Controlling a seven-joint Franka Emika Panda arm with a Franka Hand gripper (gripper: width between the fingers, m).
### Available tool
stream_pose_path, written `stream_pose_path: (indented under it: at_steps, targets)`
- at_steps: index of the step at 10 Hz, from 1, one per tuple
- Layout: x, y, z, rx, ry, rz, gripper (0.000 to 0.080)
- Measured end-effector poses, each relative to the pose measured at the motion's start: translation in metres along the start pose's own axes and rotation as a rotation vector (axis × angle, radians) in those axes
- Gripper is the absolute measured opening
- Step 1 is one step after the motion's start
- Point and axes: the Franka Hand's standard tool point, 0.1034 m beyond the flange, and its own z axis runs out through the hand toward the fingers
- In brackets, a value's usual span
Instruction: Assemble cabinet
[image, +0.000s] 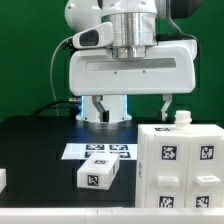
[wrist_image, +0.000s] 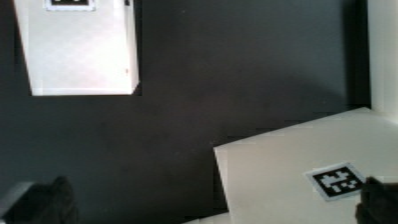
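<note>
The arm (image: 110, 25) is glossy white with rounded shells and a ribbed silver-grey collar at its wrist. Beneath sits a wide, boxy white hand (image: 130, 70) with a dark seam along its face. Two slim grey fingers (image: 99, 106) hang from its underside.

large white cabinet (image: 178, 165), tagged panels, upright on black table, exterior view's right

Exterior view evenly, brightly lit from above; white arm housing (image: 130, 75) slightly overexposed. Soft shadow cast under small tagged block (image: 99, 174) on black table (image: 35, 140). Wrist view dimmer, softly blurred; cabinet (wrist_image: 294, 165) tag smeared, near gripper fingers (wrist_image: 54, 200) out of focus.
</note>
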Motion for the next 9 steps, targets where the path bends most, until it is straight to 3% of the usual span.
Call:
stream_pose_path:
  at_steps: [1, 2, 4, 5, 9]
  targets:
    - [-0.002, 0.005, 0.004, 0.005, 0.003, 0.004, 0.0796]
    - [-0.015, 0.033, 0.022, 0.020, 0.014, 0.058, 0.0796]
    - [-0.034, 0.062, 0.060, -0.019, 0.003, 0.102, 0.0796]
    - [-0.044, 0.071, 0.081, -0.027, -0.018, 0.118, 0.0796]
    - [-0.060, 0.084, 0.105, -0.046, -0.062, 0.113, 0.0796]
